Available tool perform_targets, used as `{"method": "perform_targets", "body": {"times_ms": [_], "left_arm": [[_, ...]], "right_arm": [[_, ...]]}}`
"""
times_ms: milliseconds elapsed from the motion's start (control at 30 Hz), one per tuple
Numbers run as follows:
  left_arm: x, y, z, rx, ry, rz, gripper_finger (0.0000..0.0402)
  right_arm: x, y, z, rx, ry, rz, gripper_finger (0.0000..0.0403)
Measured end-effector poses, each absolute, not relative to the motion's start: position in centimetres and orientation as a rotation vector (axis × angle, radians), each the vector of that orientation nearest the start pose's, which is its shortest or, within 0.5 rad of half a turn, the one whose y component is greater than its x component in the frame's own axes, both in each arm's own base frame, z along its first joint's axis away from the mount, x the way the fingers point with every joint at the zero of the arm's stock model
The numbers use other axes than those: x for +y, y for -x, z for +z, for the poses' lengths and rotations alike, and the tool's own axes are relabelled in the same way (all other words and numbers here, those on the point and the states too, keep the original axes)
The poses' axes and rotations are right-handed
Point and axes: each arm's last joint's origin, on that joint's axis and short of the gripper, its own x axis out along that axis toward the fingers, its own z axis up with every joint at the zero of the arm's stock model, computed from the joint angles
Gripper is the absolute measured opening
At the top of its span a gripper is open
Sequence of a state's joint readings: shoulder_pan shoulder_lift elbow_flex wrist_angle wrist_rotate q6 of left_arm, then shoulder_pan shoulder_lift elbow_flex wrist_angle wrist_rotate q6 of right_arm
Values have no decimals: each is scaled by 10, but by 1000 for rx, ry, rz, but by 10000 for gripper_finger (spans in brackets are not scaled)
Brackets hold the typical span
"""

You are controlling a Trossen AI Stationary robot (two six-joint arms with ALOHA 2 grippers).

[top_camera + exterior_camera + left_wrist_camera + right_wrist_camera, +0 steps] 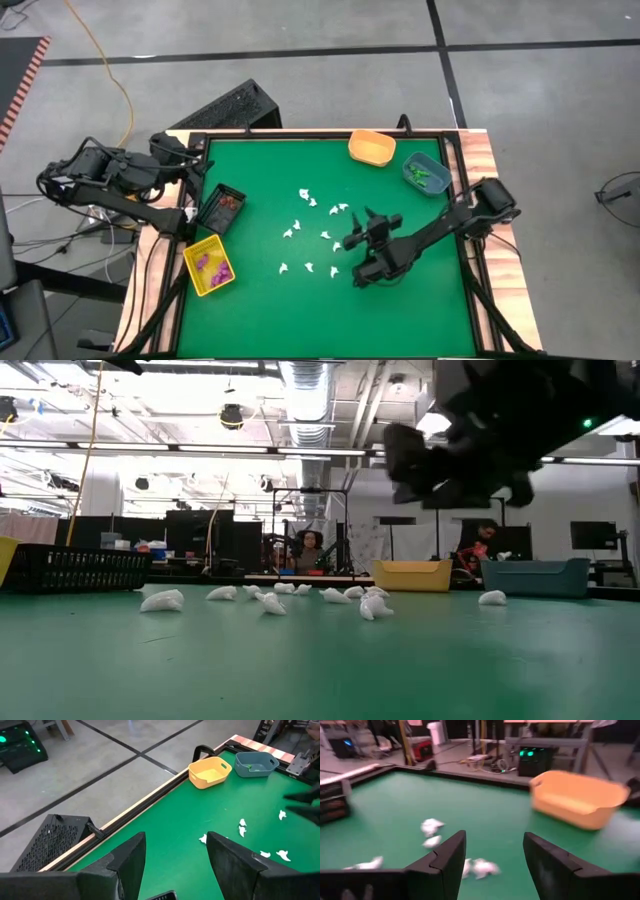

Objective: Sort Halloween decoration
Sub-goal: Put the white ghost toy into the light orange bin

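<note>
1. High view: green desk (260,310) with a wooden rim. White trinkets (300,229) lie scattered at mid-desk, loose and apart from each other.
2. Four bins, all visible from above and in the low view: orange bin (372,148) at the far edge; blue bin (426,173) just beside it, holding green trinkets (424,177); black bin (221,208) at the left side, holding reddish-brown trinkets (230,202); yellow bin (209,265) near it, holding purple trinkets (213,265).
3. Low view cannot see into any bin. It shows the white pieces resting flat on the mat, and a person (310,546) seated in the room far behind.
4. Right claw (356,240) reaches in from the right edge, arm stretched low across the desk, at the right fringe of the white scatter. In the low view it hangs above the desk, clear of the surface.
5. Right wrist view: its fingers (445,862) stand spread, nothing between them; white pieces lie on the mat ahead, the orange bin beyond.
6. Left claw (196,152) waits folded at the desk's far-left corner. Left wrist view: fingers (129,860) apart, empty, facing across the desk toward the orange and blue bins.
</note>
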State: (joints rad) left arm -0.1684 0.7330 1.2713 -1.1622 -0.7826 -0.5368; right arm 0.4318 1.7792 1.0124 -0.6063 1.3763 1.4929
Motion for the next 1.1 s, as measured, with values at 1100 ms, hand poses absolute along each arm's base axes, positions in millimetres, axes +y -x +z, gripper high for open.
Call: {"method": "perform_targets", "body": {"times_ms": [1100], "left_arm": [[8, -77, 405, 377, 234, 741, 199]], "right_arm": [[92, -225, 77, 214, -499, -1134, 217]]}}
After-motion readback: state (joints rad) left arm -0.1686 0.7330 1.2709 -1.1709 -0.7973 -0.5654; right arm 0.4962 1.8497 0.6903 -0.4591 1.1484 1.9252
